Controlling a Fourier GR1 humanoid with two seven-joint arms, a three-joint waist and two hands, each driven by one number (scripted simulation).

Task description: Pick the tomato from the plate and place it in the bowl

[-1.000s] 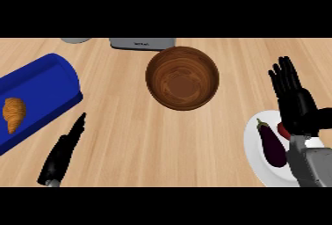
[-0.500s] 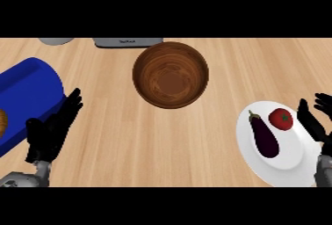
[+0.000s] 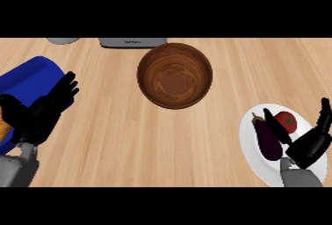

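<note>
Pale wooden counter (image 3: 123,145) fills the frame, with a wide bare stretch across the lower middle between the two hands. At upper centre sits the brown bowl (image 3: 175,75), well apart from the white plate (image 3: 250,151) at lower right, which runs to the frame's right edge. On the plate the tomato (image 3: 286,121) lies beside an eggplant (image 3: 267,139). Right hand (image 3: 310,144) hovers over the plate, fingers spread around the tomato, holding nothing; half a second ago it sat farther right. Left hand (image 3: 40,114) rests open at left, over a blue tray (image 3: 29,81).
</note>
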